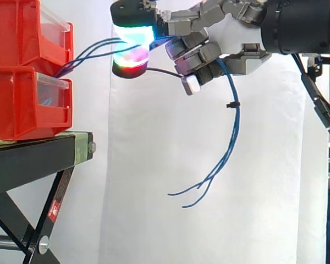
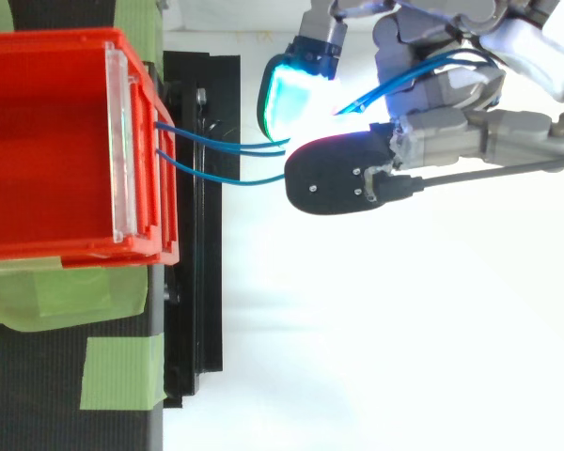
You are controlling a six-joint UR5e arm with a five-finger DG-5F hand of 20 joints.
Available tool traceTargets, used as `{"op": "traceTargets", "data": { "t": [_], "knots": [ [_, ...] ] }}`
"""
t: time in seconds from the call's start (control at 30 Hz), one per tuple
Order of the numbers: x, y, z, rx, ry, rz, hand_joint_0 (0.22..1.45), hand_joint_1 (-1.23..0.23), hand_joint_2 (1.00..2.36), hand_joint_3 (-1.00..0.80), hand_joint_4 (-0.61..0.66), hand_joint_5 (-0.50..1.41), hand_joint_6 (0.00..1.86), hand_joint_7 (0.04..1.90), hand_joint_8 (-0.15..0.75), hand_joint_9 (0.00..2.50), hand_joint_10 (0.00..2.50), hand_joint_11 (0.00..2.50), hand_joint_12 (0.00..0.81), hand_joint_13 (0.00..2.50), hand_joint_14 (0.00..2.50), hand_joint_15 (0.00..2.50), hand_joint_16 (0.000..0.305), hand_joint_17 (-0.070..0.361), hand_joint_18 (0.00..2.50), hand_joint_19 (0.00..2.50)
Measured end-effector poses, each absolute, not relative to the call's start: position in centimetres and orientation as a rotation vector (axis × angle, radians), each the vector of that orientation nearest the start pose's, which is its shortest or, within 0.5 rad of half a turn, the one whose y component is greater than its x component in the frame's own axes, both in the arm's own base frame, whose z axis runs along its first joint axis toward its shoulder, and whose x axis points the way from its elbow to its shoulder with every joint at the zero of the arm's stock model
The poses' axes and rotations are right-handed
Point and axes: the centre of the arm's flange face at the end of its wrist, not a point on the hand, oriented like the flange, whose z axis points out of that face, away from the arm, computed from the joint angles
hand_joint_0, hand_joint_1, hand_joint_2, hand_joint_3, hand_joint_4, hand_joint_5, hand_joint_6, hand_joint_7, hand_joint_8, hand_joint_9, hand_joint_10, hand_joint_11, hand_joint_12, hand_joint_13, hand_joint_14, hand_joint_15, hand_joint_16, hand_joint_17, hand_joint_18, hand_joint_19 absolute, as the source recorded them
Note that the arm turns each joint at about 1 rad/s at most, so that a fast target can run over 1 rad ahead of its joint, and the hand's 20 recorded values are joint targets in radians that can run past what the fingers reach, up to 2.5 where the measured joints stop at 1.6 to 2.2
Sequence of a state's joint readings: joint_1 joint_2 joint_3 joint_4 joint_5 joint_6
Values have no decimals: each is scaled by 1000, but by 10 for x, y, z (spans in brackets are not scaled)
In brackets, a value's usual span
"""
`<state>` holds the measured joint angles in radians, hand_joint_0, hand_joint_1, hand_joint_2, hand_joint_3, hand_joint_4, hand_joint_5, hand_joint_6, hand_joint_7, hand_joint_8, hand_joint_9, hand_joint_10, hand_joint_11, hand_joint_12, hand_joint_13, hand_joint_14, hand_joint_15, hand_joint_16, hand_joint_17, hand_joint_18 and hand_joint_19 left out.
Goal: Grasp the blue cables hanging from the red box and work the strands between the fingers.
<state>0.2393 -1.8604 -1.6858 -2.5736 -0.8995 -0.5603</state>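
Two red bins are stacked on a black stand; from above, the red bin shows at the left. Blue cables run from between the bins rightward into my hand. My hand's glowing pads pinch the strands, and the other fingers curl over them. Beyond the hand the cable ends hang down loose, with a small black tie on them. From above, the blue cables leave the bin's front and pass between the glowing pad and the dark fingertip of my hand.
A white curtain hangs behind the work. Green tape patches lie on the stand's top. The stand's black frame and legs sit below the bins.
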Motion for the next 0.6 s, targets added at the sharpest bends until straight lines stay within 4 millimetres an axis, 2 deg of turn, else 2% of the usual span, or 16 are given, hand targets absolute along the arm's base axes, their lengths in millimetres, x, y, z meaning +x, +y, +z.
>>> {"op": "traceTargets", "data": {
  "t": [0.6],
  "knots": [
    [615, -50, 337, 914, 1033, 465, 958, -773, 1019, -339, 174, 186, 622, 1184, 427, 717, 2500, 2468, 519, 1006, 2500, 1639, 60, 134, 1381, 817]
  ]
}}
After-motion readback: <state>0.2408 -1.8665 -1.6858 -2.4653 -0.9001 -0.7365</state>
